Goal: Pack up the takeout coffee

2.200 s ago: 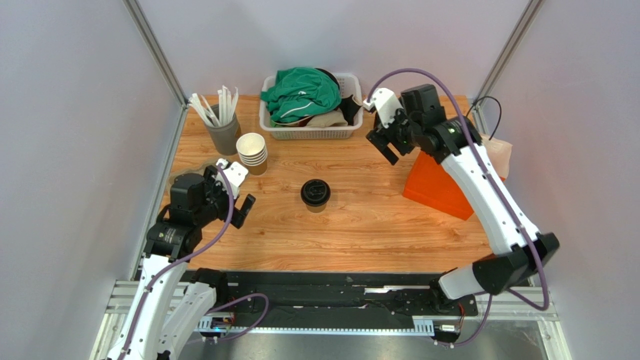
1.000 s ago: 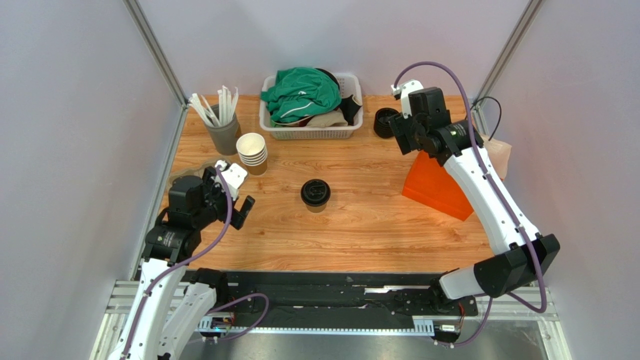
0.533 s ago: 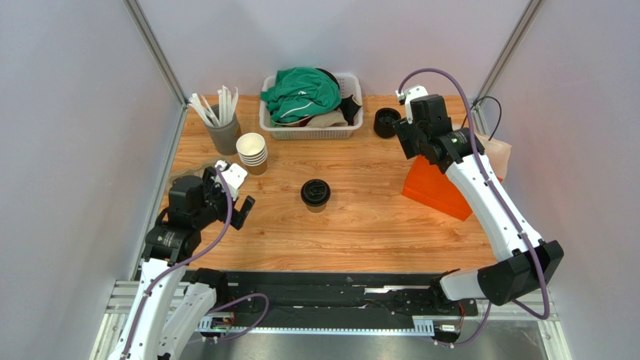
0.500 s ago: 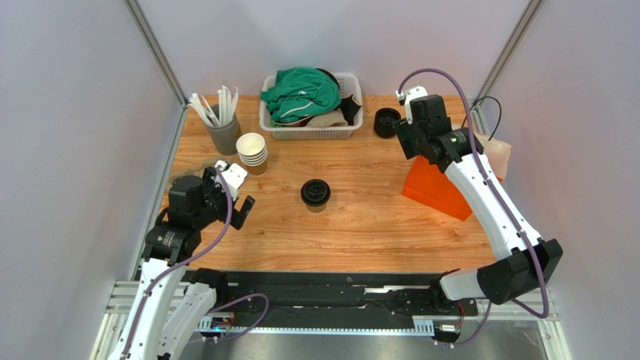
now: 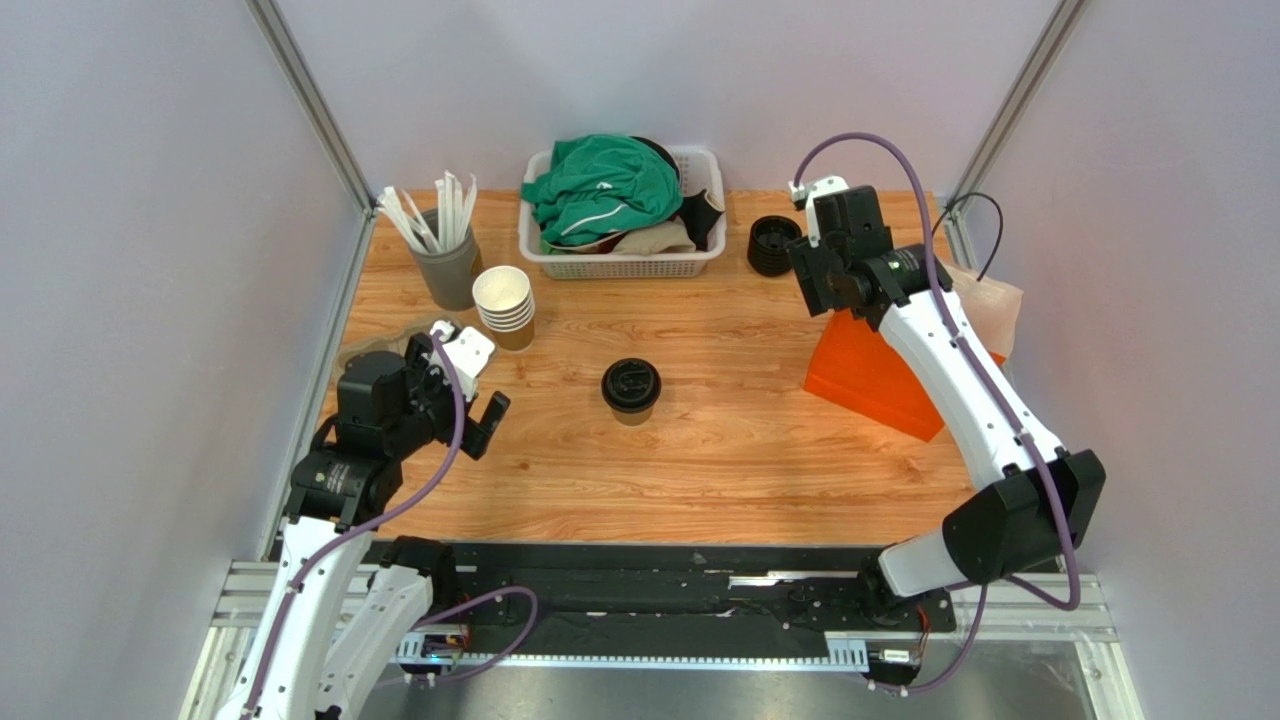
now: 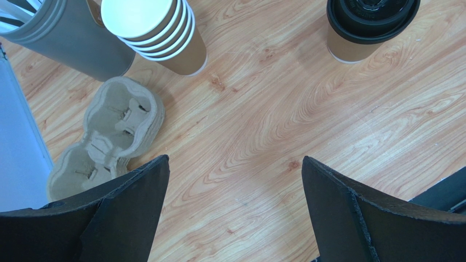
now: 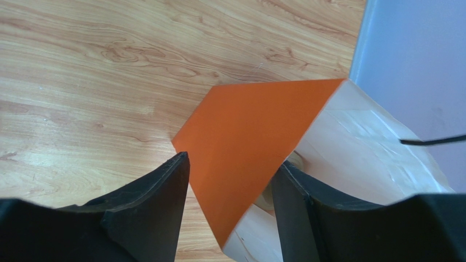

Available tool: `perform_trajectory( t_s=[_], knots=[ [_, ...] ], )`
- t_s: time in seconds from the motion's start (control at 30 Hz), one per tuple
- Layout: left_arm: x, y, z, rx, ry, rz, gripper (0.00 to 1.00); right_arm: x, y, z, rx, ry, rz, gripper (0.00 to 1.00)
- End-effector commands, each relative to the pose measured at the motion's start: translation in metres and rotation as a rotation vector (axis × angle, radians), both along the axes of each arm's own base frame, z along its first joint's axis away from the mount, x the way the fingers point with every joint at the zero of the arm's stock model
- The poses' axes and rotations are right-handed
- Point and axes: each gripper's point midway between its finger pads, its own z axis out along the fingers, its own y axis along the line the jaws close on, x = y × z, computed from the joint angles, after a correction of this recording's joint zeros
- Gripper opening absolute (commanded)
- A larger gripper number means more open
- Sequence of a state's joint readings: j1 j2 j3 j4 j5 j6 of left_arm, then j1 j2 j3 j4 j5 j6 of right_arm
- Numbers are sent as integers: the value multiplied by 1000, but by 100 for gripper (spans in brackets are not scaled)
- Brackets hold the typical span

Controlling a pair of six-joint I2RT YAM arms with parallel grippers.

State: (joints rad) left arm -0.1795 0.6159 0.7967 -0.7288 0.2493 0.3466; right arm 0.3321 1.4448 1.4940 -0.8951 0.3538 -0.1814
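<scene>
At mid-worktop the coffee [image 5: 631,386] is stood upright, lid on, unheld. It lies to the right of the left claw [image 5: 484,390], the nearer one, jaws spread and empty. The right claw [image 5: 827,281], jaws also spread, is hung over the bag [image 5: 872,375], well apart from the coffee.

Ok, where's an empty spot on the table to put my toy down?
Bare wood lies between the lidded coffee cup and the orange bag, and along the near edge in front of the cup. The far-left corner is crowded: stick holder, cup stack, cardboard carrier.
</scene>
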Motion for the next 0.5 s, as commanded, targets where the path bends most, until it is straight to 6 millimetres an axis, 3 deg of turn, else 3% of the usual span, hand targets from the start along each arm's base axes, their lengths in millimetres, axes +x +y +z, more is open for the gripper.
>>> perform_trajectory(
  t_s=[0.0, 0.23, 0.47],
  knots=[
    [3, 1, 4, 1, -30, -2, 99, 11, 16, 14, 76, -28, 34, 57],
    [3, 0, 4, 1, -28, -4, 99, 1, 26, 17, 111, -1, 94, 37],
    [4, 1, 4, 1, -28, 0, 99, -22, 46, 23, 109, 17, 236, 33]
  ],
)
